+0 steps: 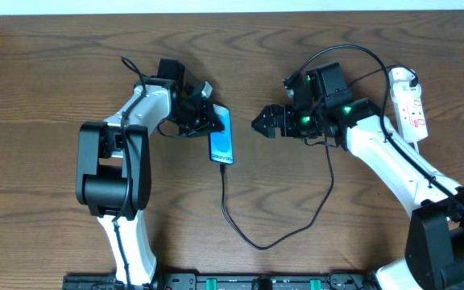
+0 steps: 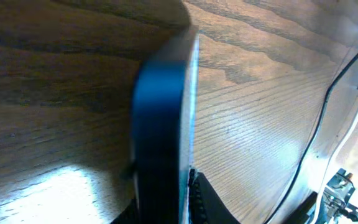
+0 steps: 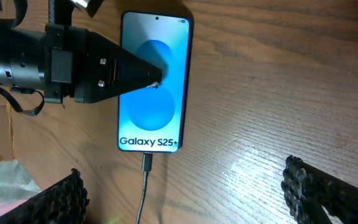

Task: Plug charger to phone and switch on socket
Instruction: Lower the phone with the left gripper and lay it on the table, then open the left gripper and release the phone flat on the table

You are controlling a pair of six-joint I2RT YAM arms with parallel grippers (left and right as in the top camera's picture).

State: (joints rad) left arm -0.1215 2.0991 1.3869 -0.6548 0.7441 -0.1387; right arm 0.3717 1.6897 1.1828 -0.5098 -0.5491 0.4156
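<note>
The phone (image 1: pixel 222 142) lies at the table's middle, its blue screen (image 3: pixel 157 118) lit and showing "Galaxy S25+". The charger's black connector (image 3: pixel 146 163) sits in its bottom port. The charger cable (image 1: pixel 252 240) loops toward the front and back up to the white socket (image 1: pixel 409 103) at the far right. My left gripper (image 1: pixel 204 119) is shut on the phone's left edge. The phone (image 2: pixel 163 112) stands edge-on between its fingers, and one fingertip (image 3: pixel 149 79) rests on the screen. My right gripper (image 1: pixel 261 123) hangs open just right of the phone, nothing between its fingers (image 3: pixel 64 199).
The thin charger cable (image 2: pixel 321 121) crosses the wood to the right of the phone. The right arm's thick black cables (image 1: pixel 353 50) arch above its wrist near the socket. The table's back edge (image 1: pixel 232 11) runs along the top.
</note>
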